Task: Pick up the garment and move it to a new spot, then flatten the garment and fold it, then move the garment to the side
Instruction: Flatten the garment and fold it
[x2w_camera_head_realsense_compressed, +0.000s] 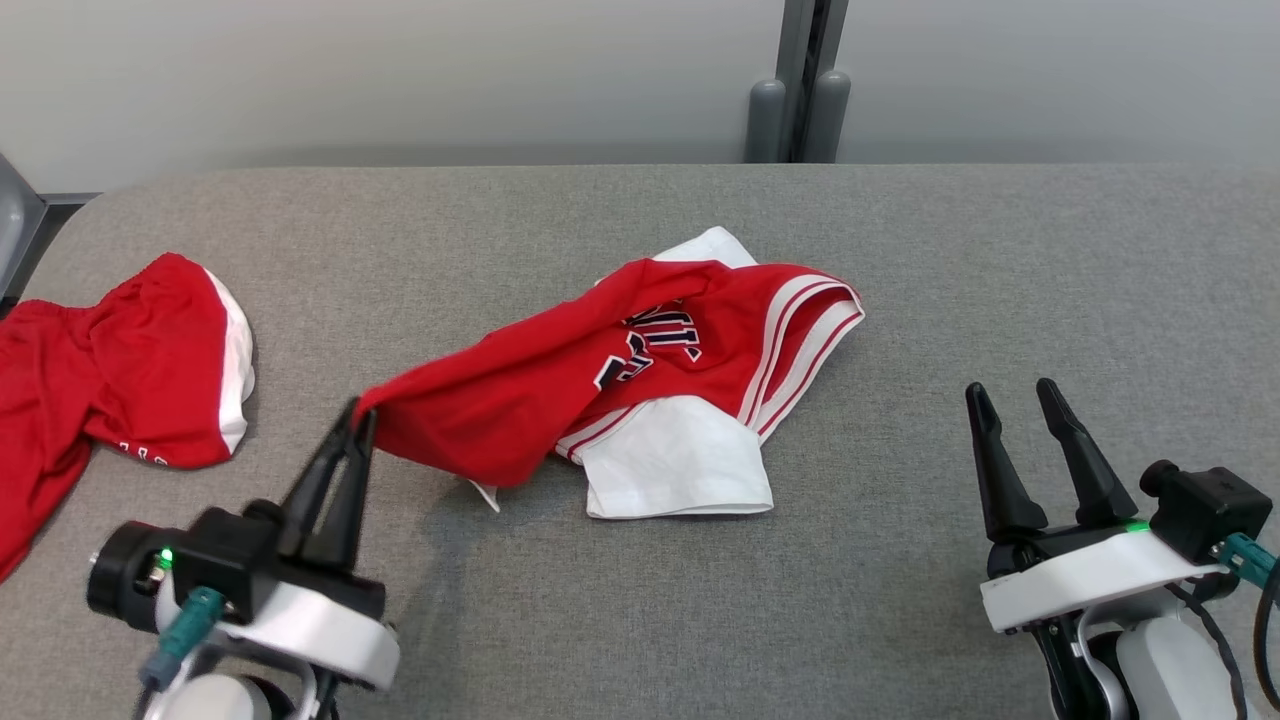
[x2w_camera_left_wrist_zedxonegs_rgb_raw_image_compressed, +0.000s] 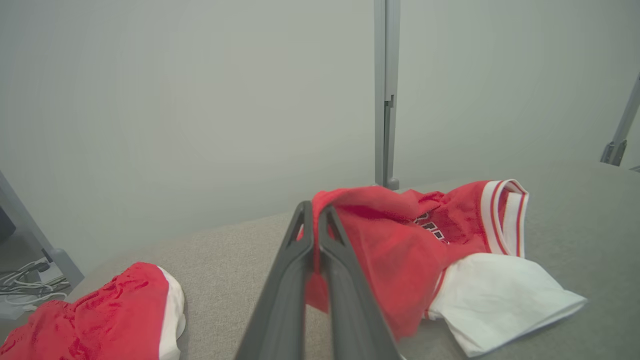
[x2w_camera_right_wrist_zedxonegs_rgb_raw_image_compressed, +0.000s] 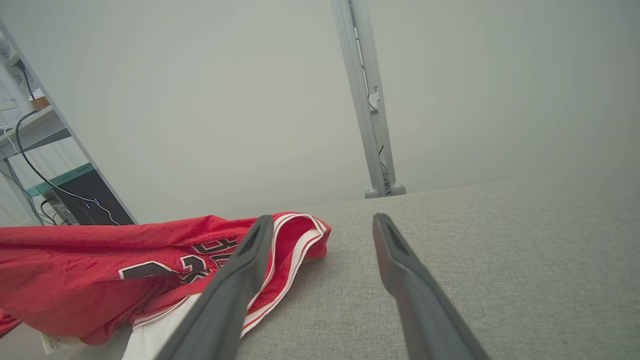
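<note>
grip: my left gripper (x2w_camera_head_realsense_compressed: 362, 418) pinched shut on a red corner of the garment (x2w_camera_head_realsense_compressed: 560, 380), perhaps the hem | garment: mid table (x2w_camera_head_realsense_compressed: 900, 600), long axis from that pinch toward the far-right corner | my right gripper (x2w_camera_head_realsense_compressed: 1010, 395): wide open, empty, near the front edge, farther away

Red basketball jersey with white short sleeves (x2w_camera_head_realsense_compressed: 612, 373): crumpled, lying mid-way across the grey cloth-covered table (x2w_camera_head_realsense_compressed: 900, 250). One red edge is raised off the surface and stretches toward my left side, pinched between the closed fingers of my left gripper (x2w_camera_head_realsense_compressed: 360, 412). One white sleeve (x2w_camera_head_realsense_compressed: 680, 465) lies flat on the near side. Red-and-white striped trim (x2w_camera_head_realsense_compressed: 805, 340) faces right. Black white-edged lettering (x2w_camera_head_realsense_compressed: 660, 340) is partly folded under, not readable.
</note>
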